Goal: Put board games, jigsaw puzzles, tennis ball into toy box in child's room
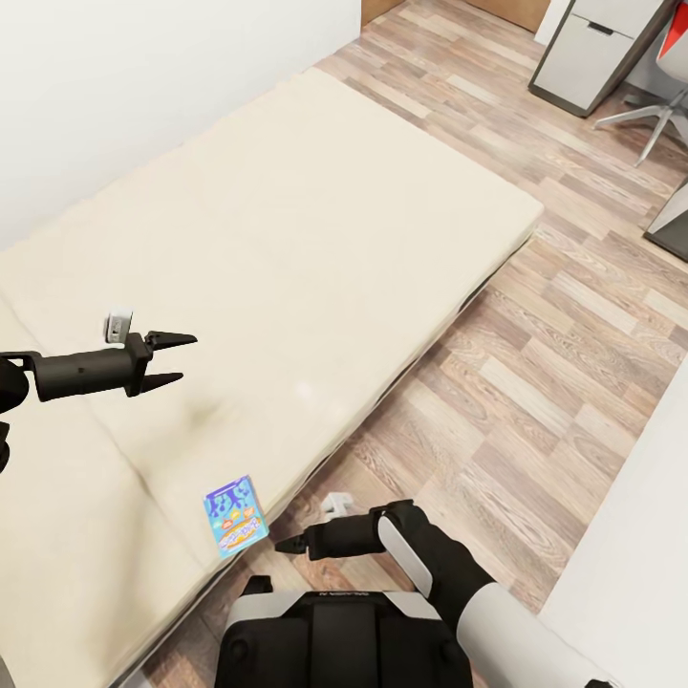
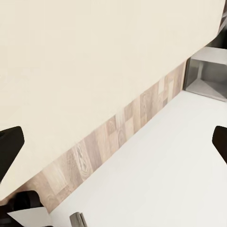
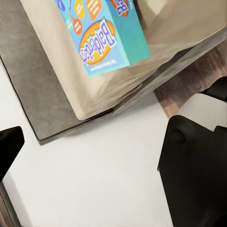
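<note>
A blue board game box (image 1: 235, 516) with colourful print lies flat on the cream bed (image 1: 287, 239), close to its near edge. In the right wrist view the same box (image 3: 101, 33) rests on the mattress just above the bed frame. My right gripper (image 1: 289, 546) hovers low beside the bed edge, a short way right of the box, pointing at it and apart from it; one fingertip (image 3: 9, 151) sits far to the side, so it looks open and empty. Further up the bed my left gripper (image 1: 177, 360) hangs over bare mattress, open, holding nothing.
Wood floor (image 1: 535, 363) runs along the bed's right side. A grey drawer cabinet (image 1: 592, 48) and an office chair (image 1: 659, 105) stand at the far right. A white surface (image 1: 640, 554) borders the near right. The wall (image 1: 143, 86) is behind the bed.
</note>
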Robot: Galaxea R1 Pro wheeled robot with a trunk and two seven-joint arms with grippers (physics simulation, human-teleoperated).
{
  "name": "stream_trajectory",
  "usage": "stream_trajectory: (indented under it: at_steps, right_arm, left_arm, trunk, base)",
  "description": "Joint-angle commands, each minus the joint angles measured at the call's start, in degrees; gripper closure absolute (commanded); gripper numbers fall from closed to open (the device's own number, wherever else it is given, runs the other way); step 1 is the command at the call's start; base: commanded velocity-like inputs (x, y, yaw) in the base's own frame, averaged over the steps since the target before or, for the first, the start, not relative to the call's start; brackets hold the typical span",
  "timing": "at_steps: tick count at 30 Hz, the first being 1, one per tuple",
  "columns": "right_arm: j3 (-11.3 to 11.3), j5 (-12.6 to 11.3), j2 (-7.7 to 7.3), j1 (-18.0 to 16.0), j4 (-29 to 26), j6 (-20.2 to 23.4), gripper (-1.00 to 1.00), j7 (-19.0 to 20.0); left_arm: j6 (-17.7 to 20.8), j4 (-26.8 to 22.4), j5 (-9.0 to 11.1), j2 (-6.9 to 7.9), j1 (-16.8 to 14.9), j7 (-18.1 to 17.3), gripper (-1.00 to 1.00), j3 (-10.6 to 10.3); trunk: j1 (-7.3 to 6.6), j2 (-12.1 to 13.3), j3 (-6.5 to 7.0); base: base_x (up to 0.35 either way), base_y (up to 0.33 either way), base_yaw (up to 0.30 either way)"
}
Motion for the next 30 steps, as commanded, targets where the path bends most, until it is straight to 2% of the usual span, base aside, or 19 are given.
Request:
stream_trajectory:
  at_steps: [1,5,8,9,11,12,16,20,24,30]
  right_arm:
    - [0.01,0.18,0.08,-0.05,-0.02,0.19,-1.00,0.64]
    - [-0.01,1.52,0.27,-0.13,-0.01,-1.08,-1.00,2.42]
    - [-0.02,4.39,0.57,-0.51,0.32,-4.23,-1.00,4.69]
    - [-0.03,5.84,0.86,-0.78,0.83,-5.14,-1.00,5.89]
    - [-0.06,7.29,1.33,-1.02,1.70,-5.77,-1.00,7.07]
    - [-0.08,8.56,2.15,-1.37,2.81,-6.19,-1.00,8.05]
    - [-0.19,10.80,3.28,-2.67,6.45,-7.64,-1.00,9.39]
    - [-0.31,11.85,3.28,-4.23,10.68,-11.07,-1.00,10.06]
    - [-0.35,12.14,3.28,-4.69,12.14,-12.27,-1.00,10.81]
    - [-0.29,12.14,3.28,-4.88,12.79,-12.93,-1.00,12.58]
  left_arm:
    - [0.11,-0.03,0.57,0.01,-0.03,0.60,-1.00,0.04]
    - [0.11,-0.01,0.57,0.01,-0.03,0.60,-1.00,0.03]
    - [0.11,-0.02,0.57,0.01,-0.03,0.60,-1.00,0.02]
    - [0.11,-0.03,0.57,0.01,-0.03,0.60,-1.00,0.02]
    - [0.11,-0.03,0.57,0.01,-0.03,0.60,-1.00,0.02]
    - [0.11,-0.03,0.57,0.01,-0.03,0.60,-1.00,0.02]
    - [0.11,-0.03,0.57,0.01,-0.03,0.60,-1.00,0.02]
    - [0.11,-0.03,0.57,0.01,-0.03,0.60,-1.00,0.02]
    - [0.11,-0.02,0.57,0.01,-0.03,0.60,-1.00,0.02]
    - [0.11,-0.03,0.57,0.01,-0.03,0.60,-1.00,0.02]
  trunk:
    - [0.23,-0.45,-0.21]
    - [1.11,-2.05,-0.93]
    - [1.33,-2.45,-1.11]
    - [1.33,-2.45,-1.11]
    - [1.33,-2.45,-1.11]
    - [1.33,-2.45,-1.11]
    - [1.77,-3.25,-1.47]
    - [2.65,-4.86,-2.19]
    - [3.53,-6.46,-2.91]
    - [3.53,-6.46,-2.91]
  base:
    - [0.000,0.000,0.000]
    - [0.000,0.000,0.000]
    - [0.000,0.000,0.000]
    - [0.000,0.000,0.000]
    - [0.000,0.000,0.000]
    - [0.000,0.000,0.000]
    - [0.000,0.000,0.000]
    - [0.000,0.000,0.000]
    - [0.000,0.000,0.000]
    - [0.000,0.000,0.000]
